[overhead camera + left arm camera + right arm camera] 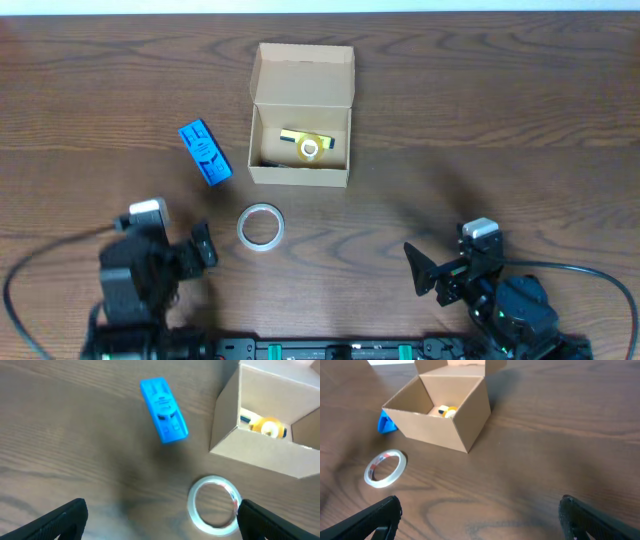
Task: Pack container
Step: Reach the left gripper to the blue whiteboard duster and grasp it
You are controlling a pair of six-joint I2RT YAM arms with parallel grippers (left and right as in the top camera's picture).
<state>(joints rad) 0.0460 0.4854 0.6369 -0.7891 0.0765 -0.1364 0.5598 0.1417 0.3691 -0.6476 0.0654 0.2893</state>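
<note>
Two tools, your left tool [160,525] and right tool [480,522], hang with jaws apart and empty above the table [500,120], near the open container [298,174] and tape ring [262,245].

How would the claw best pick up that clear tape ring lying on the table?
Probably from straight above, with one finger inside the hole and one outside, pinching the wall of the tape ring. It lies flat, so its low side gives little to squeeze. The left claw is open and nearest.
</note>
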